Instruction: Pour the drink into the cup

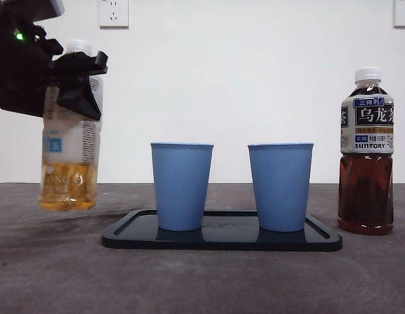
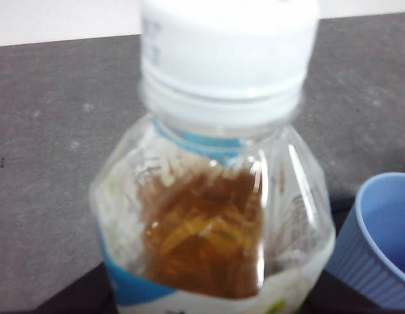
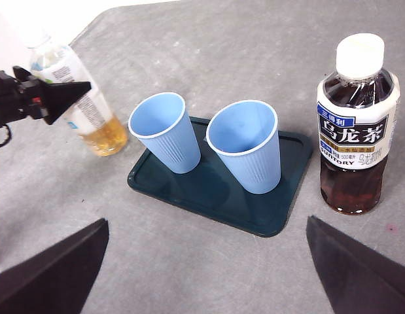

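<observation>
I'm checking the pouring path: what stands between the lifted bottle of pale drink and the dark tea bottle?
In the front view, two blue cups on a dark tray stand between the lifted bottle, held by the left gripper, and the tea bottle.

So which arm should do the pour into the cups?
Left, probably. Its gripper already holds the clear plastic bottle of amber drink off the table beside the blue ribbed cups; the right gripper is open and holds nothing.

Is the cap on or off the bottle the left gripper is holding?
On. The white cap sits on the neck of the lifted bottle, which the left gripper holds upright above the table.
</observation>
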Available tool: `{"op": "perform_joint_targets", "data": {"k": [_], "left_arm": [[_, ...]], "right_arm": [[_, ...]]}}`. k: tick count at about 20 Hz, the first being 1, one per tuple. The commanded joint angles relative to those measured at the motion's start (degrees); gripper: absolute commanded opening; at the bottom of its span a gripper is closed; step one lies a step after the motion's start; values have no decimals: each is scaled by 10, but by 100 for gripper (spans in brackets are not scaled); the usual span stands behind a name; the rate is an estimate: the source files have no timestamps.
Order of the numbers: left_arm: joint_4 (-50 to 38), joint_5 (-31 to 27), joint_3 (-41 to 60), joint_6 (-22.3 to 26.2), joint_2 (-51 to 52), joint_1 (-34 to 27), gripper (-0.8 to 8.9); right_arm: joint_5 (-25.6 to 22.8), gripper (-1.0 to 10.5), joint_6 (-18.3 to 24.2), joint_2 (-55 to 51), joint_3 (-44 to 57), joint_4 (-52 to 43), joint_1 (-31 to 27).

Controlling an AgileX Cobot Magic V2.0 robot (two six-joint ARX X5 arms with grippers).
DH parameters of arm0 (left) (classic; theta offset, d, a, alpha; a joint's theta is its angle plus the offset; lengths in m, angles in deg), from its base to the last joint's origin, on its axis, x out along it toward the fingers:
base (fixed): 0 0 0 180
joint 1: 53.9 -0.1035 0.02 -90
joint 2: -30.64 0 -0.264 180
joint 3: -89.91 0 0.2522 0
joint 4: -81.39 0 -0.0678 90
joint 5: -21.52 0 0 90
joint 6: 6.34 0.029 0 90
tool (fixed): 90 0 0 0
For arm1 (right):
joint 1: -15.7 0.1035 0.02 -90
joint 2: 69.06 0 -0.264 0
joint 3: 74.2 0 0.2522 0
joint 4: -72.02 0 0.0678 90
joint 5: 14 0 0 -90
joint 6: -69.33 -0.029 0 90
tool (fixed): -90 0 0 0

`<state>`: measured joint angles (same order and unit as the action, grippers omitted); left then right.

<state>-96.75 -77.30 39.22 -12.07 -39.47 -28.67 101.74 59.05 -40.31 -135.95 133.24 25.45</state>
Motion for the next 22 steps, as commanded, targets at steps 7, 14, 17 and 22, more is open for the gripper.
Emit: {"op": "perform_joint_targets", "data": {"k": [7, 14, 17, 22], "left_arm": [[-108, -1, -7, -5, -82, 2, 121], [-101, -1, -7, 12, -83, 2, 122], [-86, -1, -7, 12, -83, 3, 133], [-82, -1, -7, 12, -82, 3, 355]], "right_arm": [[-3, 482, 5, 3, -7, 7, 2], [-18, 482, 4, 3, -7, 7, 2], [-17, 482, 3, 3, -7, 8, 2], [-17, 482, 0, 3, -7, 20, 2]]}}
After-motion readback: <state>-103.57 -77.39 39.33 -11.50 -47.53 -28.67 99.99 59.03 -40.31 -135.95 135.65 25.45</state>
